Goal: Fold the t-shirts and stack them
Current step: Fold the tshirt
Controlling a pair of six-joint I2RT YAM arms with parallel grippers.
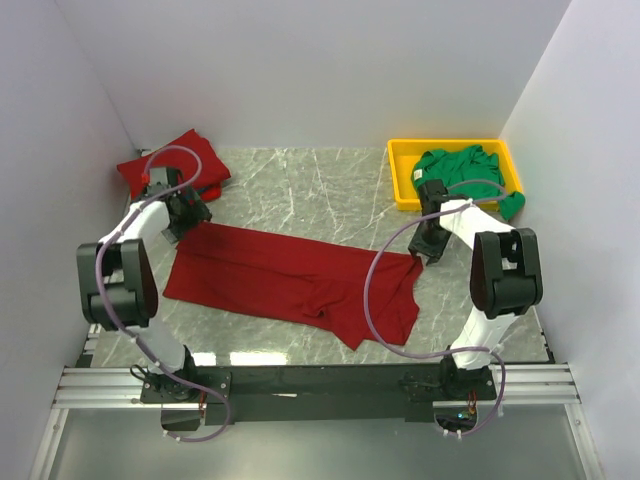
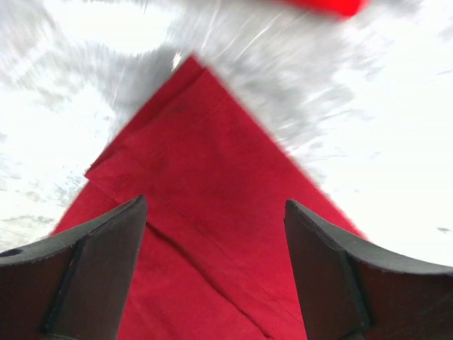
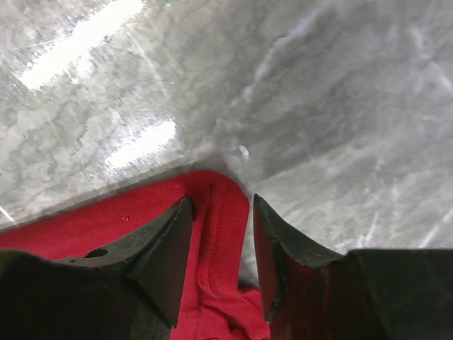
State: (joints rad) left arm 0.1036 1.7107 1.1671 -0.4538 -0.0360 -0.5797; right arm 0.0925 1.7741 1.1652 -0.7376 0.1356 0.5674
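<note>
**Both jaws open, one at each end of the long red shirt**

You've got an arm at either end of the spread red t-shirt. It lies across the middle of the bench as a long band, and its layered edges suggest it is doubled over lengthwise. Your left jaws hang over its far left corner, spread wide with nothing in them, and the pointed cloth corner lies flat on the marble below. Your right jaws sit low at the right end, roughly half open. The stitched hem runs through the gap between them, and as far as the wrist view shows they are not pinching it.

A folded red t-shirt sits in the far left corner of the bench. A green t-shirt is heaped in the yellow tray at the far right corner, spilling over the tray's near right corner.

Now, the cloth. Expect it to be light and limp with no stiffness at all, so whatever you lift will droop and drag the rest along. The layers will likely slide on each other, and the smooth marble won't hold them in place.

Take it at the corners and go in past the hem, where the doubled stitching gives you more to bite on. Make sure you catch every layer. If you catch only the top one, the fold will probably fall open. Raise both ends level so the band folds square.
</note>
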